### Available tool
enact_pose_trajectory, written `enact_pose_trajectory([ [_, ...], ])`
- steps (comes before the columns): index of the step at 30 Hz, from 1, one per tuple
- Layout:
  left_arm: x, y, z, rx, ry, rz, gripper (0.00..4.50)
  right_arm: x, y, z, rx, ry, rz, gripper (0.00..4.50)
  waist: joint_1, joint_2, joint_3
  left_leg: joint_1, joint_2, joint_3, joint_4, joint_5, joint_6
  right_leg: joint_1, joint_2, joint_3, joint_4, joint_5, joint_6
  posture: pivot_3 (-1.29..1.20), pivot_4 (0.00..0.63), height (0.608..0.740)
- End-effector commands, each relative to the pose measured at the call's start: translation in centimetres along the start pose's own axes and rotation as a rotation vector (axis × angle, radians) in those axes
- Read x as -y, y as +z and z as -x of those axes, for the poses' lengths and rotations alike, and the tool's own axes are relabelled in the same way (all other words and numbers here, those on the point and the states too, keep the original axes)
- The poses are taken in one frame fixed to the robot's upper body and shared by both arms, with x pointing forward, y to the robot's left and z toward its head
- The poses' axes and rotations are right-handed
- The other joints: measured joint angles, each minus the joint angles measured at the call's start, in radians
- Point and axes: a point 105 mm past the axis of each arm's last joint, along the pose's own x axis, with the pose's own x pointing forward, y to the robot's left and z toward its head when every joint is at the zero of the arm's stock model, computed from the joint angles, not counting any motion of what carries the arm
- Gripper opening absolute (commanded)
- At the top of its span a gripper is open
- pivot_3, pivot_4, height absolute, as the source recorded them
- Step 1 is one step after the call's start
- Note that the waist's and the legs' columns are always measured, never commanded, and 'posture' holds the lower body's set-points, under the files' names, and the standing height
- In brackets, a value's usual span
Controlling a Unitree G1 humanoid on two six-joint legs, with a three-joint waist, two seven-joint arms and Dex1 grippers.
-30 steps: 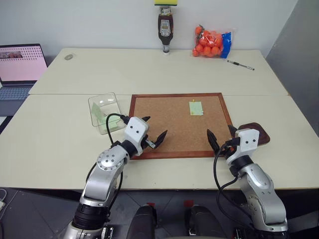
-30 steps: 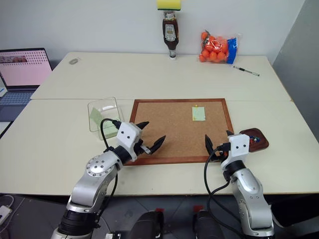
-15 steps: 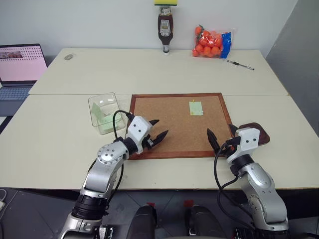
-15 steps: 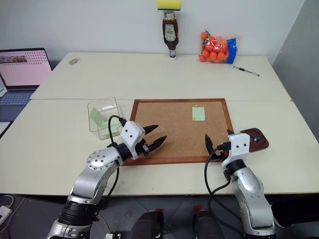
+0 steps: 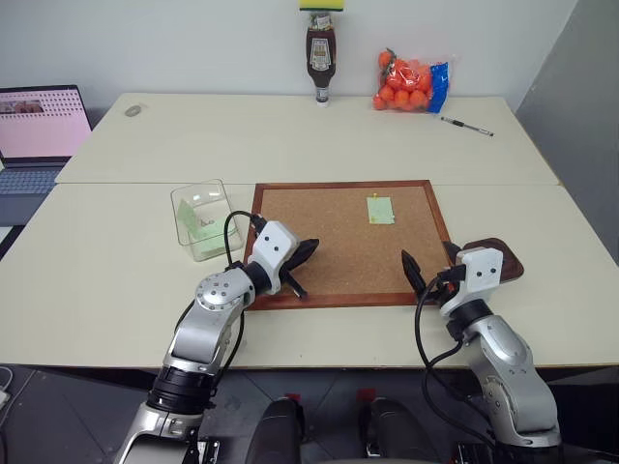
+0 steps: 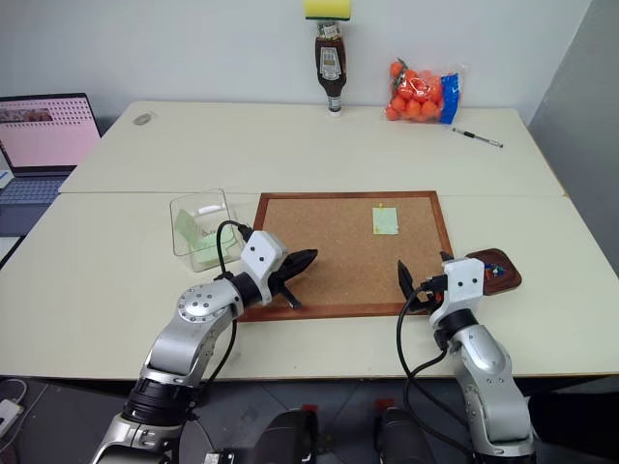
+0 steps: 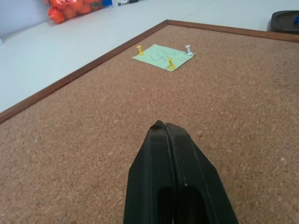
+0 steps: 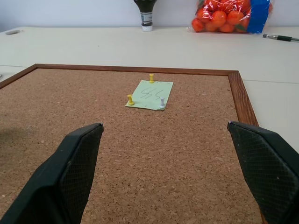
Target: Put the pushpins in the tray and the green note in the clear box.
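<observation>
Lying flat on the corkboard (image 8: 70, 121), the green note (image 8: 150, 94) carries scribbles and three pushpins (image 8: 130, 99); left fingers (image 7: 173, 177) pressed together, right fingers (image 8: 77, 168) wide.

A wood-framed corkboard (image 5: 329, 246) is lying flat on the pale bench (image 5: 116, 261). At the far edge a brown sauce bottle (image 5: 321, 60) is standing upside down beside a bag of oranges (image 5: 411, 82), with a pen (image 5: 467, 126) lying nearby. An open laptop (image 5: 39, 135) is sitting off to the left.

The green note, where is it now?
The green note lies on the corkboard, near its far right corner, held by three pushpins. The tray sits off the board's right edge.
</observation>
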Motion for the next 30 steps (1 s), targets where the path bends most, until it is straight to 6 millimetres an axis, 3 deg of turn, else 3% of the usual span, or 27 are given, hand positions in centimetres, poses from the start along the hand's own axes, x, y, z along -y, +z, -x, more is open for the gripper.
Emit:
enact_pose_trajectory([
  [1, -0.3, 0.9, -0.9, 0.024, 0.013, -0.003, 0.02, -0.5, 2.3, -0.3, 0.069, 0.036, 0.001, 4.5, 0.0, 0.0, 0.0, 0.0, 0.0, 0.0, 0.0, 0.0, 0.0, 0.0, 0.0, 0.0, 0.0, 0.0, 0.0, 0.0, 0.15, 0.74],
  [10, 0.1, -2.1, -2.0, -0.091, 0.003, 0.02, 0.02, -1.0, 3.1, -2.7, 0.03, 0.1, 0.009, 4.5, -0.003, -0.001, 0.0, 0.0, 0.0, 0.0, 0.001, 0.0, 0.0, 0.0, 0.001, 0.0, 0.0, 0.0, 0.0, 0.0, 0.15, 0.74],
  [15, 0.3, -3.3, -2.0, -0.123, -0.002, 0.035, 0.02, -0.5, 3.8, -6.0, -0.003, 0.111, 0.02, 4.5, -0.002, -0.001, 0.0, 0.001, 0.0, 0.001, 0.001, 0.0, 0.0, 0.0, 0.001, 0.0, 0.001, 0.002, -0.001, 0.0, 0.15, 0.74],
  [22, 0.7, -3.3, -1.9, -0.125, -0.006, 0.039, 0.02, 1.3, 4.2, -13.1, -0.115, 0.082, 0.05, 4.5, -0.004, -0.001, -0.001, 0.001, 0.0, 0.002, 0.002, 0.001, 0.001, 0.0, 0.001, 0.0, 0.0, 0.005, -0.003, 0.0, 0.15, 0.74],
  [30, 1.5, -3.2, -1.9, -0.123, -0.019, 0.037, 0.02, 0.9, 3.0, -17.1, -0.208, 0.131, 0.095, 4.5, -0.005, -0.001, -0.001, 0.0, 0.0, 0.004, 0.001, 0.001, 0.001, 0.0, 0.0, 0.001, 0.0, 0.007, -0.009, 0.0, 0.15, 0.74],
])
